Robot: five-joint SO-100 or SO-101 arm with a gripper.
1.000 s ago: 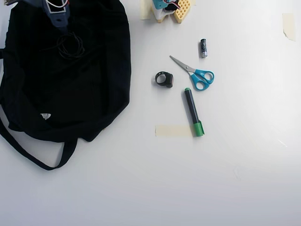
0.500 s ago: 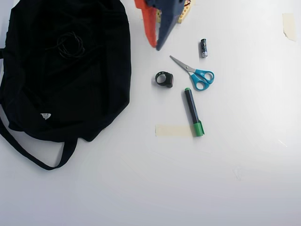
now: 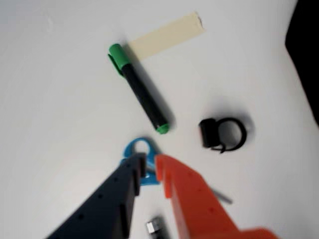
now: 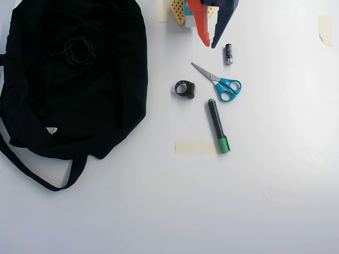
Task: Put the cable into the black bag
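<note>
The tool, with one orange finger and one dark navy finger, hangs near the top edge of the overhead view with its tips only a narrow slit apart and nothing between them: clenched and empty. In the wrist view the tool sits over the blue-handled scissors, whose loop shows just past the fingertips. In the overhead view the small black and silver cylinder lies just right of the tips, and the scissors lie just below them on the white worktop. Below-left of the tool is the small black ring-shaped strap. Further below, the black marker with a green cap touches a strip of beige tape with its cap end. Well to the left of the tool spreads the large soft black fabric bag, and the thin black coiled cable rests inside it, in its upper part.
</note>
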